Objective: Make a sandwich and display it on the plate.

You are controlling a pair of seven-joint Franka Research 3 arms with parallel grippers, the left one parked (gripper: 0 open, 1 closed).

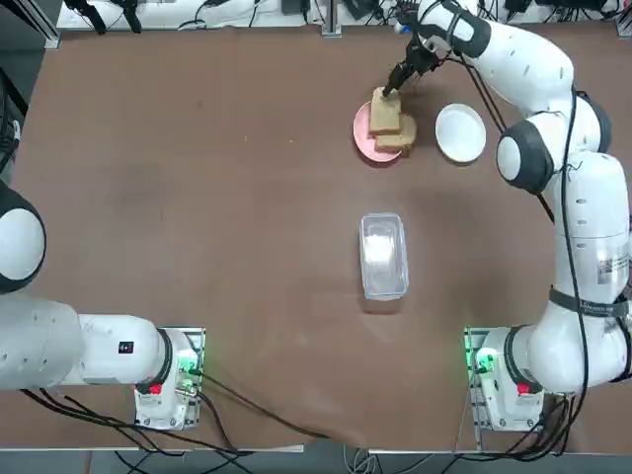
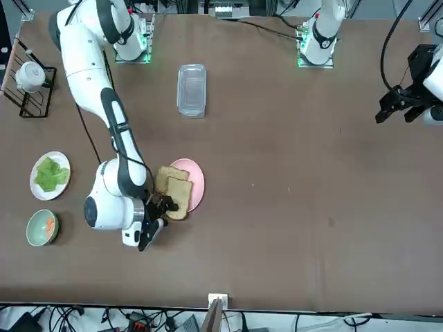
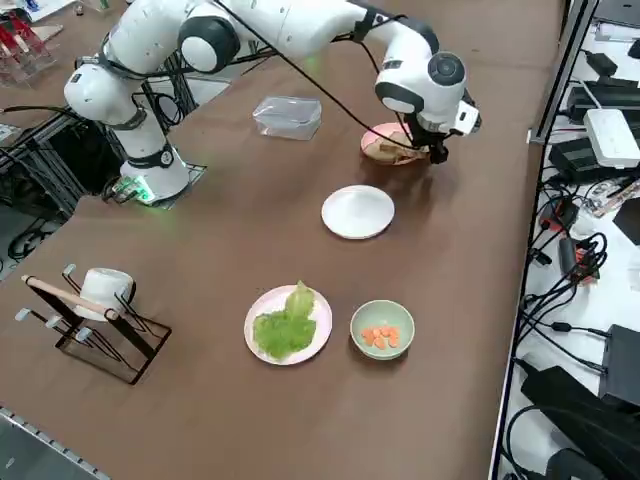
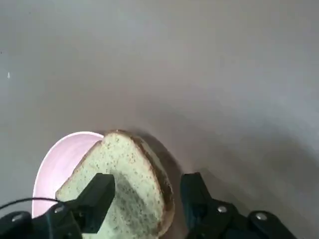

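Two tan toasted bread slices (image 1: 387, 118) overlap on a pink round plate (image 1: 361, 135) at the far side of the table. My right gripper (image 1: 392, 89) is down at their far edge. In the wrist view its fingers (image 4: 98, 195) are open and straddle the edge of the upper slice (image 4: 127, 172), with a gap on one side. The empty white plate (image 1: 460, 131) sits just right of the pink one, apart from the gripper. A green lettuce leaf (image 3: 285, 325) lies on another white plate (image 3: 318, 312). No assembled sandwich is in view.
A clear lidded plastic container (image 1: 383, 255) lies mid-table. A small pale-green bowl (image 3: 382, 328) with orange bits sits beside the lettuce plate. A wire rack holding a white mug (image 3: 98, 312) stands at the table's right edge.
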